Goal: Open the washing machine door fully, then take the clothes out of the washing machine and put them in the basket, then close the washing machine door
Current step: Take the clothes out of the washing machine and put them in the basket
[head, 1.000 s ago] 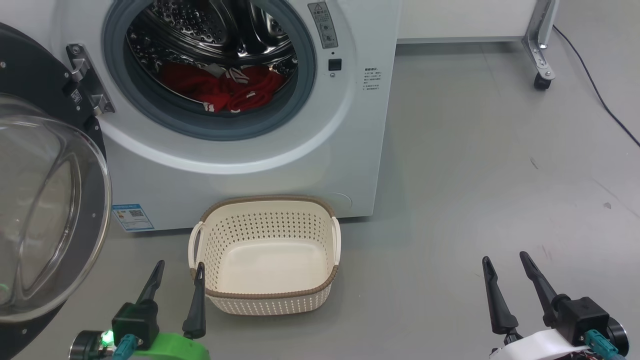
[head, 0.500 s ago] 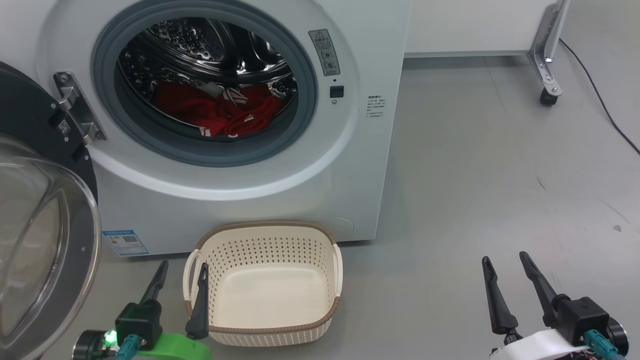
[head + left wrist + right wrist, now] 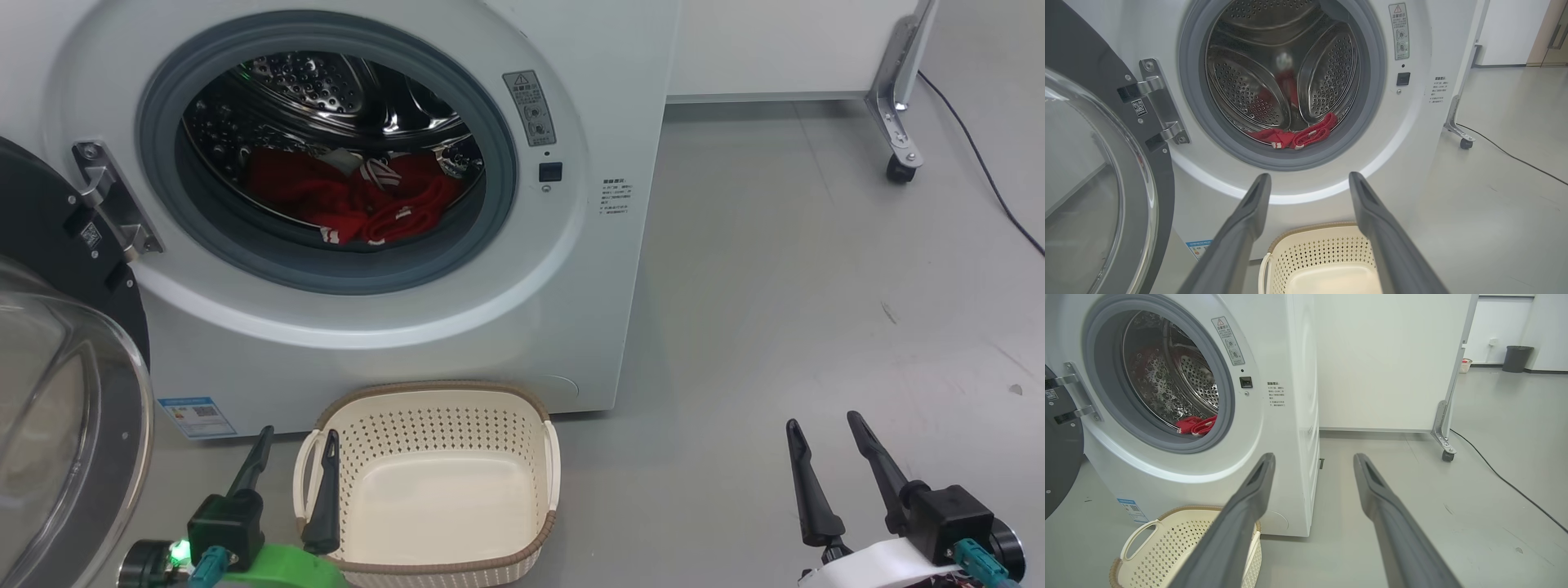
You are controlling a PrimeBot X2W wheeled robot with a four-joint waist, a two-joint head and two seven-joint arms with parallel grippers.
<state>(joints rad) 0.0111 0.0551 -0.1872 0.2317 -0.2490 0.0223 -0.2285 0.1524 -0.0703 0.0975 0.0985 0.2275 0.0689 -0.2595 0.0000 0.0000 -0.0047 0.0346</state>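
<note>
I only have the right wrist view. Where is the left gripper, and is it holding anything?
Observer: In the head view the left gripper is open and empty, low beside the left side of the basket.
Operator: The right gripper hides part of the basket for me. Anything in it?
Observer: No, its floor is bare.
Operator: I see just a red scrap at the opening. How much is inside?
Observer: The clothes lie as a red heap with white stripes across the bottom of the drum.
</note>
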